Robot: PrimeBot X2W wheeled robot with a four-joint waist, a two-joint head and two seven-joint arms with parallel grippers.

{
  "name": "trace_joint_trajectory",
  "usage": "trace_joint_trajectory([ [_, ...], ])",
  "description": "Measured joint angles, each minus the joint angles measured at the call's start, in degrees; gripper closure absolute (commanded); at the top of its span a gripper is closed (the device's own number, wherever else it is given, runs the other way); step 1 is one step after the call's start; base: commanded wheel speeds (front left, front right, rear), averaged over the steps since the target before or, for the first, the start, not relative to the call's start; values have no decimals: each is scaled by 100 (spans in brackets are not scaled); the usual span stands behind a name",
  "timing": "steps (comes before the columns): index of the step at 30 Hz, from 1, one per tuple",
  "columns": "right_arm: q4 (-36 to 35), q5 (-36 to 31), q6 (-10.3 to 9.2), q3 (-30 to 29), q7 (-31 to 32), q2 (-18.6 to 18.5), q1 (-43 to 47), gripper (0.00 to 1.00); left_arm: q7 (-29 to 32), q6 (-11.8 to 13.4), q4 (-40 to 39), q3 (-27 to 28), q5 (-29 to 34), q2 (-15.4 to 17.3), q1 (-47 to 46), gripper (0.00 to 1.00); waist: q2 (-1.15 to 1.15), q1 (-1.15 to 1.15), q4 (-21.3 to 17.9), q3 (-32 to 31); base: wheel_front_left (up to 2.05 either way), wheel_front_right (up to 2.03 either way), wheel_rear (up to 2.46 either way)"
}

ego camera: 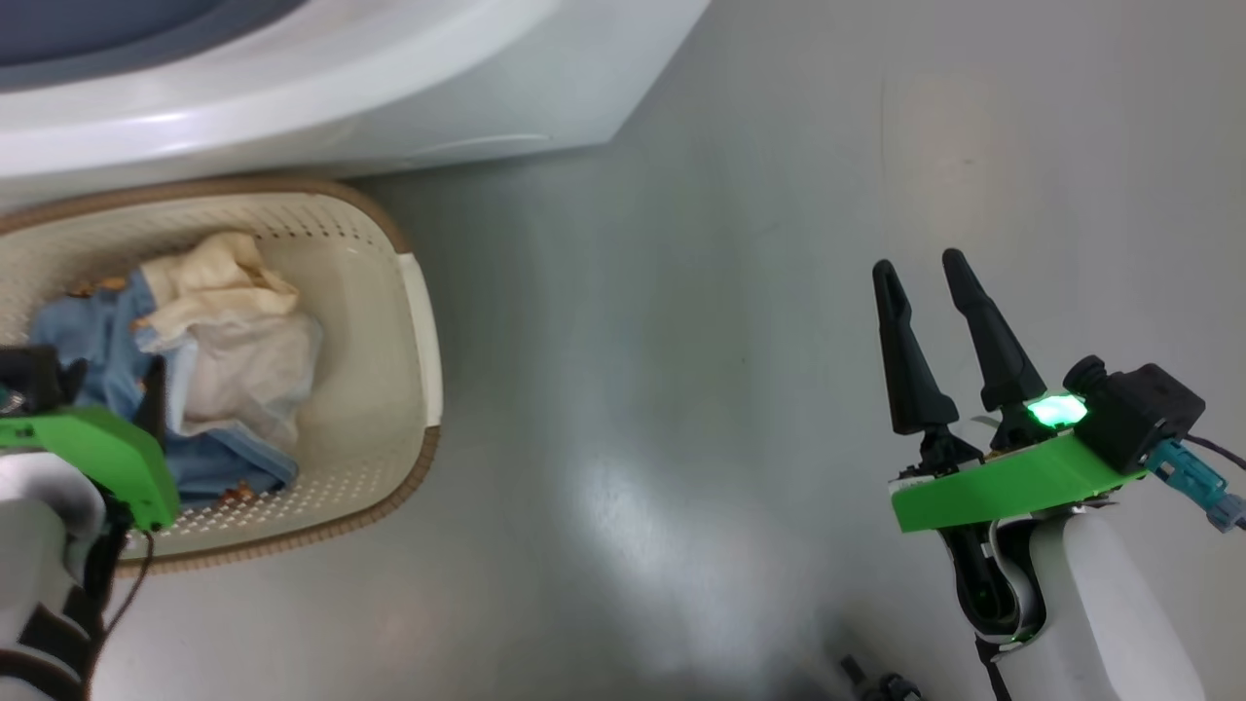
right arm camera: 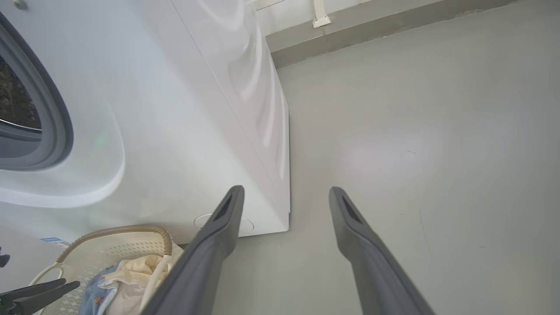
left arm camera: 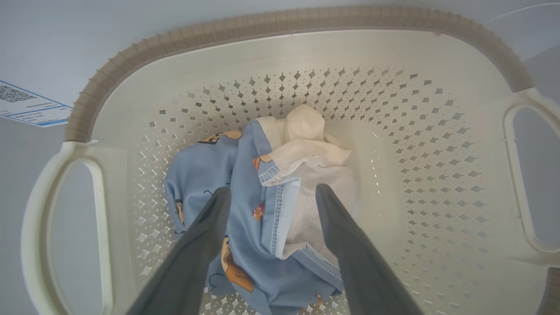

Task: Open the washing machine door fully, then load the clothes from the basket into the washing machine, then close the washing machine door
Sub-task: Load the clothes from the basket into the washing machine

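1. The small cream plastic basket (ego camera: 365, 321), perforated and finished with a brown woven-look rim, is set just in front of the machine's lower front.
2. The soft clothes (left arm camera: 245, 197), light blue fabric with orange prints plus a cream-white piece, are heaped in the basket's middle.
3. The big white boxy washing machine (right arm camera: 175, 131) is seen with its blue-grey gasket (right arm camera: 63, 122) exposed.

Likely a laundry room, white front-loading washing machine (right arm camera: 183, 131), basket (ego camera: 375, 321) of clothes (ego camera: 229, 360), bare grey floor (ego camera: 701, 389)

The washing machine (right arm camera: 175, 131) is gleaming glossy white; the basket (left arm camera: 437, 131), matt perforated plastic, is cradling soft cloth clothes (left arm camera: 249, 227).
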Motion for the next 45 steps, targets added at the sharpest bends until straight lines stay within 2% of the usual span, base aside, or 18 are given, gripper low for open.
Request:
trace_joint_trajectory([
  [15,-155,143,0,177,0,4,-324,0,162,0,419,-631,-319,480,-880,0,0,0,-279,887,0,0,0],
  [35,-243,198,0,361,0,10,-456,0,860,0,323,-1397,-1115,748,-1234,2,0,0,-562,1248,0,0,0],
  [37,-252,198,0,365,0,10,-461,0,869,0,312,-1462,-1190,772,-1256,64,0,0,-578,1258,0,0,0],
  [38,-255,198,0,368,0,10,-461,0,881,0,308,-1485,-1256,778,-1256,100,0,0,-583,1260,0,0,0],
  [45,-256,197,0,349,0,11,-468,0,959,0,268,-1652,-1603,794,-1257,100,0,0,-571,1239,0,0,0],
])
